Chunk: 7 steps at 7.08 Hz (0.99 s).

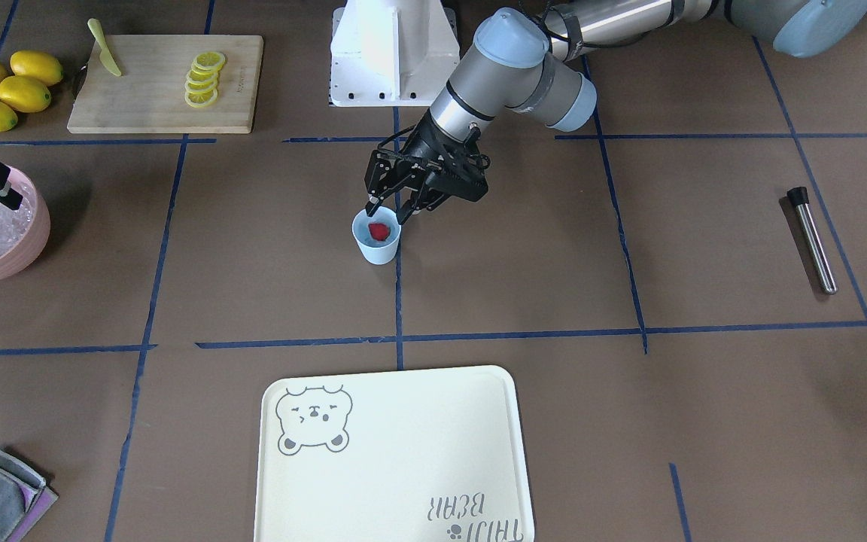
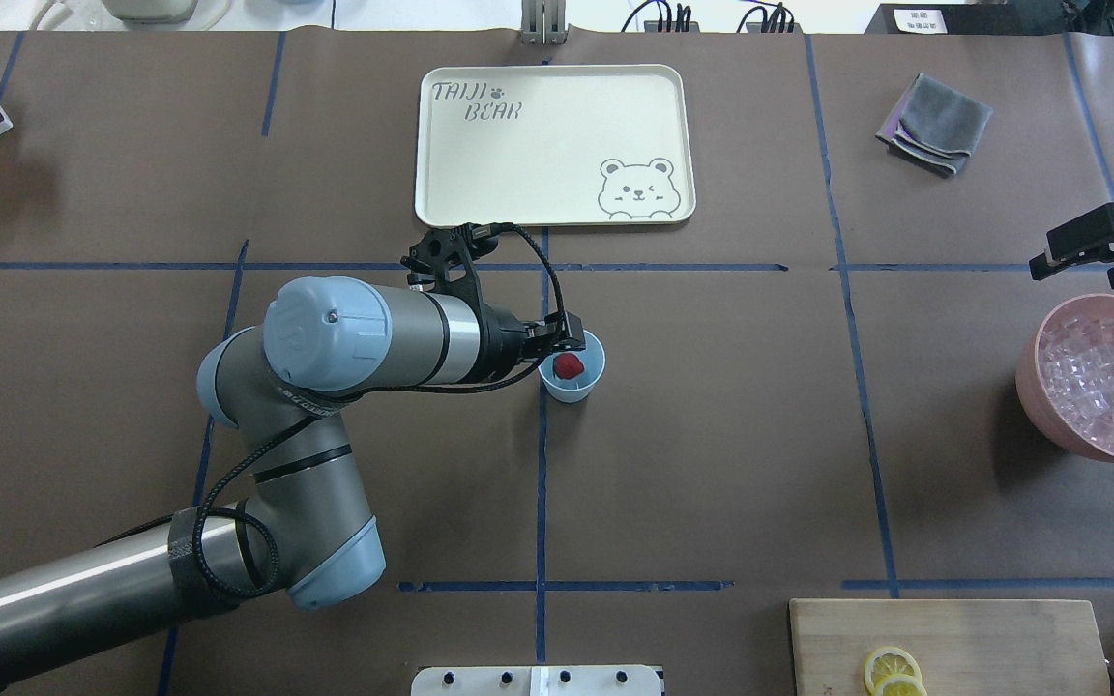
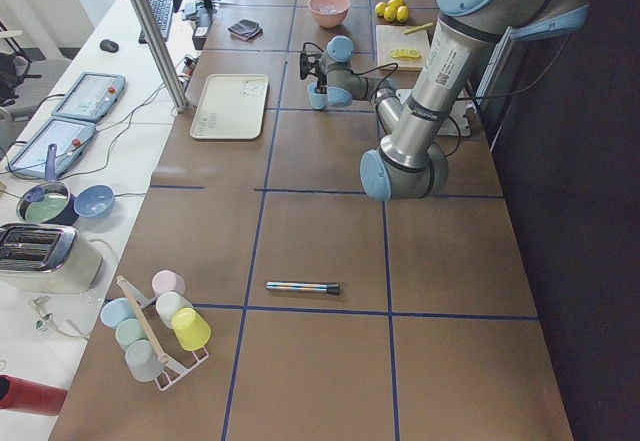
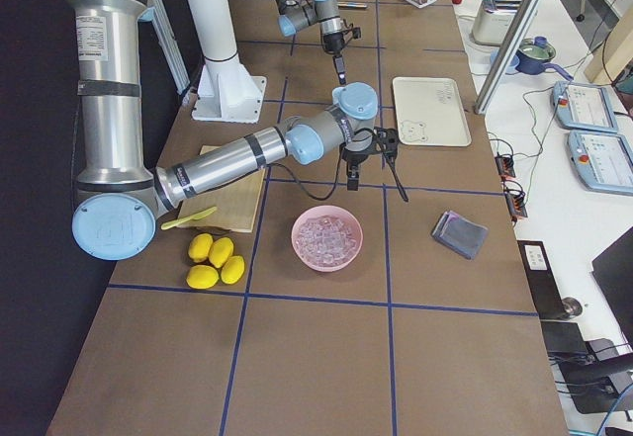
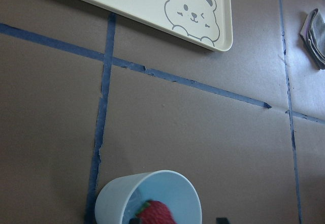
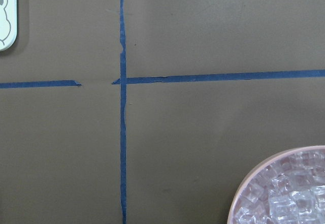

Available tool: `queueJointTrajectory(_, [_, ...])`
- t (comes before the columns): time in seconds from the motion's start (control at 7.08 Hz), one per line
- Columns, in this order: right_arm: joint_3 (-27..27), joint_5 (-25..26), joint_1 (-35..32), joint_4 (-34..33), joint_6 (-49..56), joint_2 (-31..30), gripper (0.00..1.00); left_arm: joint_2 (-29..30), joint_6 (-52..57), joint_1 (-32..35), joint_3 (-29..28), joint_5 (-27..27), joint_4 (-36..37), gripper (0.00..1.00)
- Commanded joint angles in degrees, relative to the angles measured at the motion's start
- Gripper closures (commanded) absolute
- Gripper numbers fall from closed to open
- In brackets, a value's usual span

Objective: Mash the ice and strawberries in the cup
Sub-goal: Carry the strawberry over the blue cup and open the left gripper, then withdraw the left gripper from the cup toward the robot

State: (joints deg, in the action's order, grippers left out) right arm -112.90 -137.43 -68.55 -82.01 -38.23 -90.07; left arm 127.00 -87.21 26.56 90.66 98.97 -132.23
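The light blue cup (image 1: 379, 252) stands upright at the table's middle on a blue tape line. A red strawberry (image 1: 378, 231) lies inside it, also seen from overhead (image 2: 569, 364) and in the left wrist view (image 5: 155, 213). My left gripper (image 1: 388, 211) is open just above the cup's rim, its fingertips either side of the berry and apart from it. Ice cubes (image 2: 1103, 382) fill the pink bowl (image 2: 1050, 406). I cannot tell whether any ice is in the cup. My right gripper (image 2: 1070, 266) is open and empty, above the bowl's far rim.
A cream bear tray (image 2: 518, 164) lies beyond the cup. A metal rod (image 1: 813, 241) lies on the robot's left. A cutting board (image 1: 155, 98) with lemon slices (image 1: 204, 79) and a yellow-green knife (image 1: 104, 49), whole lemons (image 1: 8, 90) and a grey cloth (image 2: 936, 124) lie on the right.
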Motion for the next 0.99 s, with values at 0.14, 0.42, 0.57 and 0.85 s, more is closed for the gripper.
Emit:
queueJointTrajectory(0.14, [0.0, -0.1, 0.0, 0.0, 0.0, 0.2, 0.00, -0.9, 0.3, 0.3, -0.5, -0.5, -3.4, 0.08])
queueJointTrajectory(0.42, [0.1, -0.1, 0.0, 0.0, 0.1, -0.1, 0.00, -8.2, 0.3, 1.9, 7.7, 0.6, -3.6, 0.09])
queueJointTrajectory(0.57, [0.1, -0.1, -0.1, 0.0, 0.1, -0.3, 0.00, -14.3, 0.6, 6.7, 11.4, 7.7, -3.7, 0.11])
queueJointTrajectory(0.85, [0.0, -0.1, -0.1, 0.2, 0.1, -1.1, 0.00, -28.0, 12.7, 20.4, 15.4, 25.0, -3.9, 0.11])
